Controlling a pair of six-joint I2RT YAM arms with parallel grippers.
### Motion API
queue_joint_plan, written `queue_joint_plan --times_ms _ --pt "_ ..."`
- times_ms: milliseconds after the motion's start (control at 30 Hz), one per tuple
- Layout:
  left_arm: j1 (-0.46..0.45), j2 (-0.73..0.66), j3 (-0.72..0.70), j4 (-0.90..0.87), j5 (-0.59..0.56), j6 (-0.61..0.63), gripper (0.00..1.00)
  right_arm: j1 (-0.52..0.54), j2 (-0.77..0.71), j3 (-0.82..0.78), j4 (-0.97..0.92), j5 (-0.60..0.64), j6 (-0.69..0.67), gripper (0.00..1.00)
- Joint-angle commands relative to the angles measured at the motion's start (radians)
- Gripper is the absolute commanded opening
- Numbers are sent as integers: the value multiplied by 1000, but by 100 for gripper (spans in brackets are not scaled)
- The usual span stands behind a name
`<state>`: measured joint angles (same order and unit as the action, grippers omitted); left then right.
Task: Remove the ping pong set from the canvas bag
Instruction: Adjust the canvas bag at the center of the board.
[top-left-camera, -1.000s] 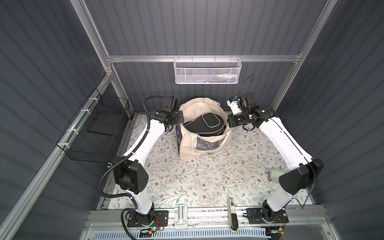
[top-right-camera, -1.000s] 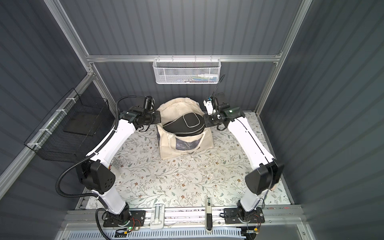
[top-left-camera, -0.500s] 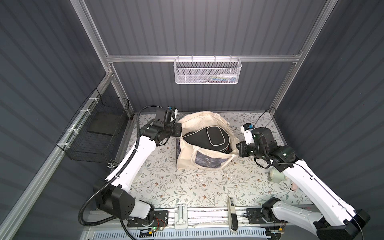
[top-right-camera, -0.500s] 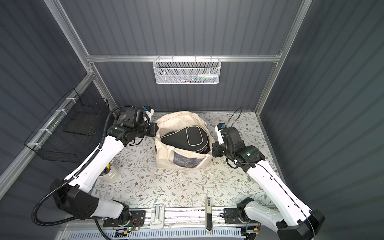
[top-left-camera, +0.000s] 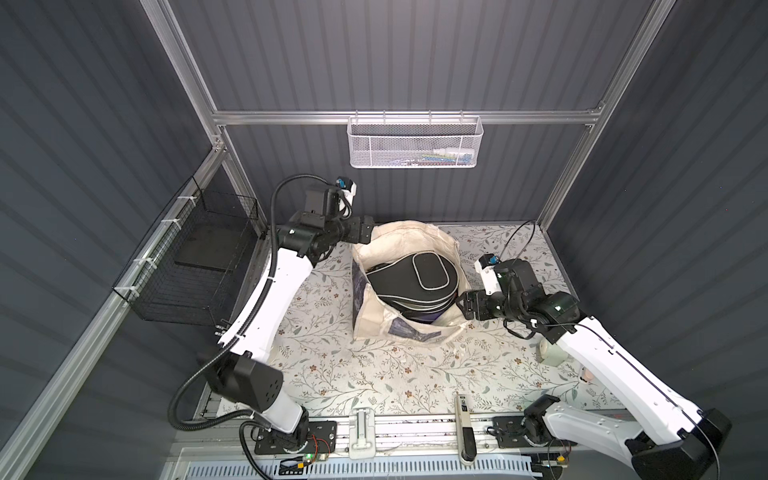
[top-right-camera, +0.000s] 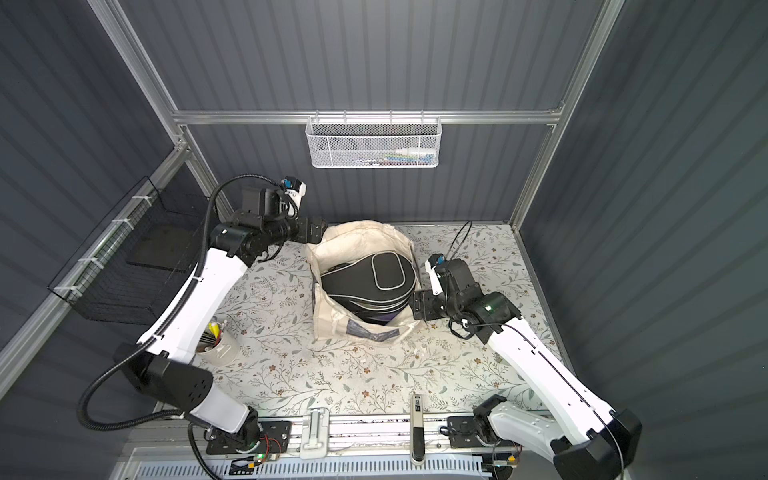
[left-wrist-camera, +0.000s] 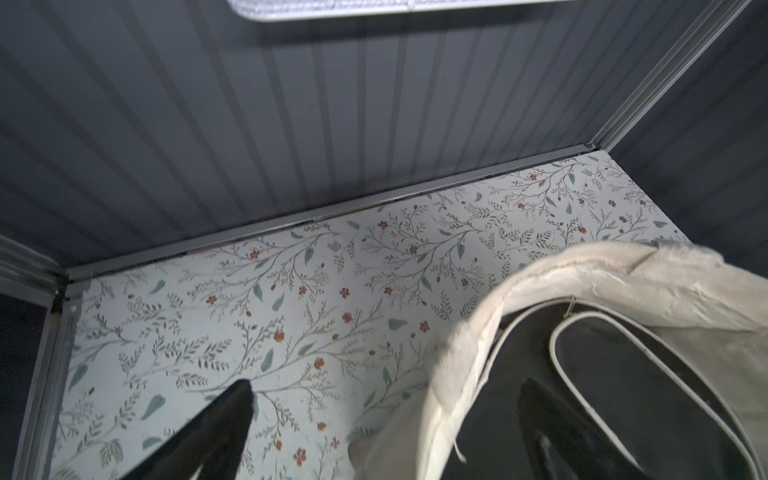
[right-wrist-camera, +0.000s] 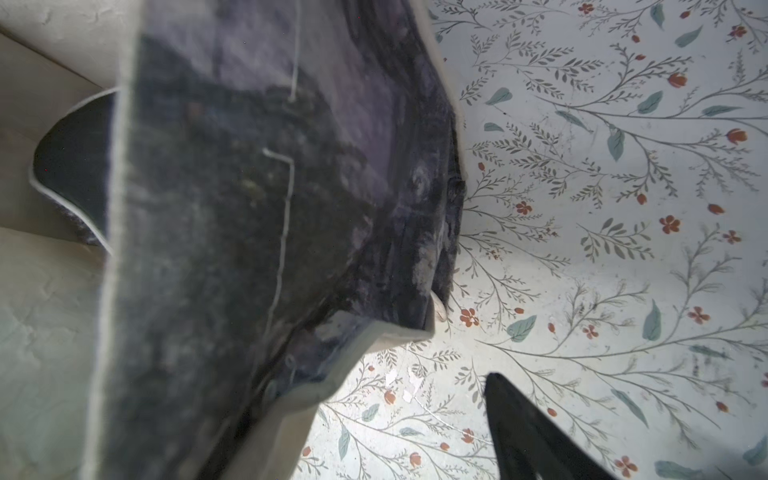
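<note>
The left gripper (top-left-camera: 365, 234) is released. In the left wrist view its fingers (left-wrist-camera: 220, 428) stand wide apart. One is outside over the floral-patterned worktop (left-wrist-camera: 291, 311) and the other is inside the cream canvas bag with dark marbled print (left-wrist-camera: 457, 353). The bag's rim passes between them and is not pinched.

The right gripper (top-left-camera: 463, 305) is also released, at the opposite side of the bag. Its one visible finger (right-wrist-camera: 523, 428) stands clear of the printed panel just beside it. The other finger is hidden behind that panel.

The black paddle-shaped zip case with white piping (top-left-camera: 415, 278) lies on top of a stack inside the bag. It is between the two grippers and directly under the left gripper's inner finger. Neither gripper holds it.
</note>
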<state>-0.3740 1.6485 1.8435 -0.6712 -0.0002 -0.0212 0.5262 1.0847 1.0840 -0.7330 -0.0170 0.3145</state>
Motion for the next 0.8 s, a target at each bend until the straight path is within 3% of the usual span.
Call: queue_joint_plan --times_ms 0,100,233,300,367,433,500,633,767 --pt "1 105 44 -101 -8 75 100 3 4 32 -45 -12 5 88" --pt "0 164 58 -120 23 91 100 3 1 26 -35 -55 37 76" --pt "0 184 52 -147 58 103 97 3 9 55 -19 -87 52 35" --pt "1 166 29 -149 70 104 87 2 20 92 -23 -77 42 11" --pt "1 137 -2 -144 98 104 71 -2 27 129 -26 -68 21 0" --pt "1 106 -34 -135 137 97 44 -14 74 174 -25 -60 -8 0" --pt "1 68 -61 -130 166 82 1 -39 113 231 -25 -57 -43 0" --pt "1 -19 -111 -135 217 47 0 -129 224 364 1 -122 -120 0" --pt "0 -121 -154 -173 310 1 0 -205 415 596 -29 -185 -192 0"
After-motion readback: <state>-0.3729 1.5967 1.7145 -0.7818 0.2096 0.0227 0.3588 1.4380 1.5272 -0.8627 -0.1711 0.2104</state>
